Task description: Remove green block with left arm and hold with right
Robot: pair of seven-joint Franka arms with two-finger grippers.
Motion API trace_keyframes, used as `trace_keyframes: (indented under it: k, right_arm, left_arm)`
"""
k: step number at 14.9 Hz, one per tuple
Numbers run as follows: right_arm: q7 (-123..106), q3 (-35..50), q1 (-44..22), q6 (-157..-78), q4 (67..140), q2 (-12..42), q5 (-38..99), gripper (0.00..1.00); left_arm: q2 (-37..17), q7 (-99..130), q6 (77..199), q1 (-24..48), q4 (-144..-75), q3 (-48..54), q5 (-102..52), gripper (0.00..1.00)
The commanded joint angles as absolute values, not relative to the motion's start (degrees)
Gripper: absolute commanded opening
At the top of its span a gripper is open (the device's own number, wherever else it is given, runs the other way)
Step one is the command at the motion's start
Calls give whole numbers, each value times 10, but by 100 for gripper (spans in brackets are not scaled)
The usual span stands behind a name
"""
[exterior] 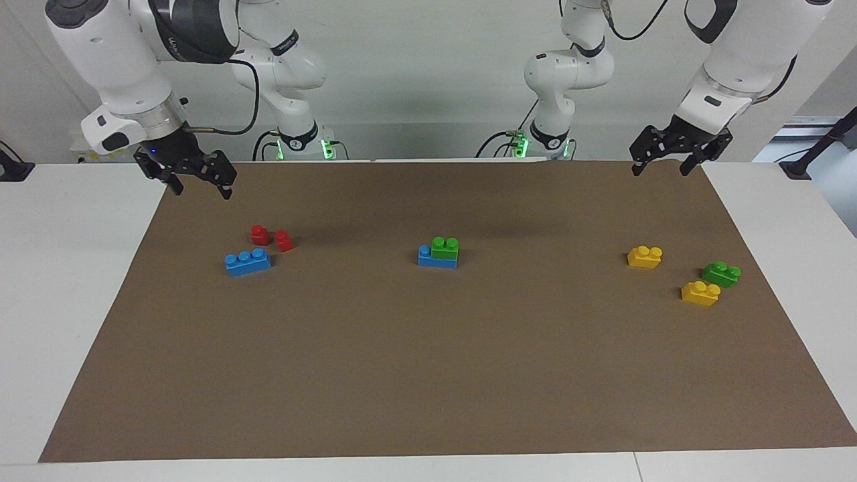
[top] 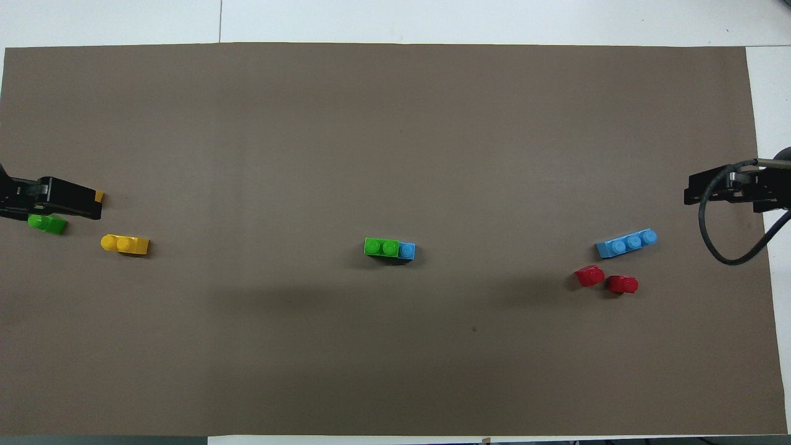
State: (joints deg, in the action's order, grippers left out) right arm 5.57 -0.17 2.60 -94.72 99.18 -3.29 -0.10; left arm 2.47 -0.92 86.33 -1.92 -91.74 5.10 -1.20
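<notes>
Nothing is gripped yet: the green block [exterior: 445, 246] sits on a blue brick [exterior: 436, 258] mid-tabletop, both the left hand [exterior: 671, 163] and right hand [exterior: 197, 182] hover open and empty at the ends, so each must reach in

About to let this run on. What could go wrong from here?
1. Two green bricks: the green block is stacked on a blue brick mid-mat; a loose green brick lies near the left gripper, an easy mistaken pick.
2. If the right gripper doesn't pin the blue brick, the pair may lift together.
</notes>
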Motion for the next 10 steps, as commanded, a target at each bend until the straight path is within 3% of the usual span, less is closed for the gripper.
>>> trace_keyframes:
  k: [1, 10]
  right_arm:
    - [70, 0, 27, -952, 1002, -40, 11, 100]
    - [98, 3, 28, -951, 1011, -42, 11, 100]
  left_arm:
    - [28, -18, 857, -19, -911, 51, -2, 100]
    - [29, -17, 857, -20, -911, 51, -3, 100]
